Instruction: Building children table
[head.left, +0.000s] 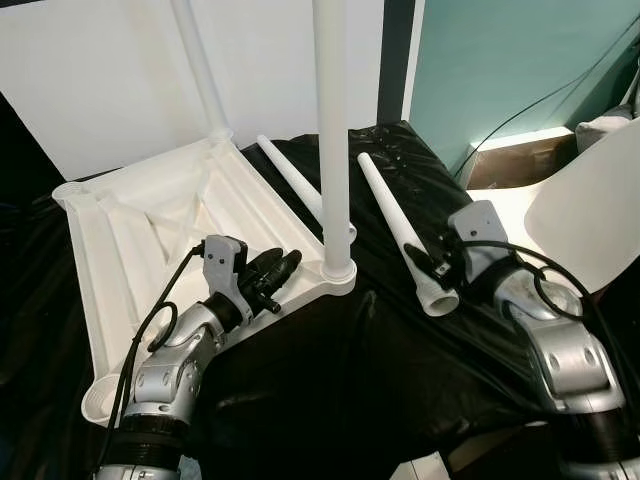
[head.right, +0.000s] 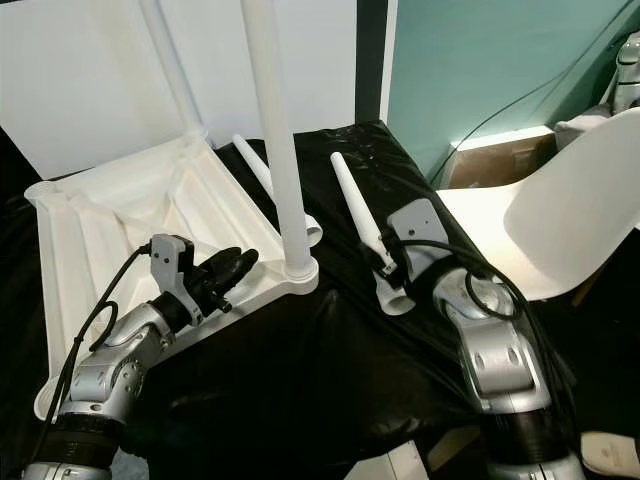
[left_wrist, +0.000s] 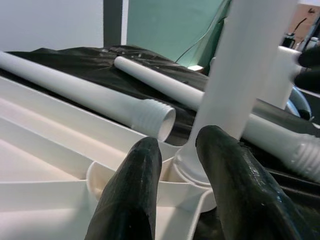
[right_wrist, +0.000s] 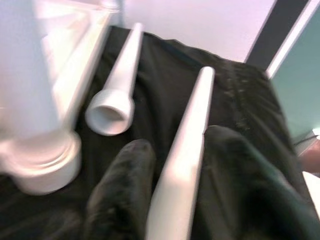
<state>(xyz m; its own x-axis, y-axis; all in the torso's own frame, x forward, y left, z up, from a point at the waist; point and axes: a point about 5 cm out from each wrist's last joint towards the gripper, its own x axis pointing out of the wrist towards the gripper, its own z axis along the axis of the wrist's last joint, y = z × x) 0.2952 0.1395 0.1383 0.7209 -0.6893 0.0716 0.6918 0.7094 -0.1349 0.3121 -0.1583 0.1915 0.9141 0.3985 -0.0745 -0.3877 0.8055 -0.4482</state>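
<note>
The white table top (head.left: 150, 220) lies upside down on a black cloth. One leg (head.left: 330, 150) stands upright in its near right corner socket, and another leg (head.left: 200, 70) stands in the far corner. My left gripper (head.left: 285, 268) reaches over the table top's near edge toward the upright leg's base (left_wrist: 192, 165). Its fingers (left_wrist: 132, 190) are a little apart with nothing clearly held. Two loose legs lie on the cloth. My right gripper (head.left: 432, 268) is open over the nearer one (head.left: 390, 215) close to its threaded end. The other loose leg (head.left: 290, 175) lies beside the table top.
A white chair (head.left: 590, 210) stands close on the right, with a cardboard box (head.left: 510, 160) and a cable by the teal wall behind it. The black cloth (head.left: 340, 380) drapes over the front edge. A white wall backs the table top.
</note>
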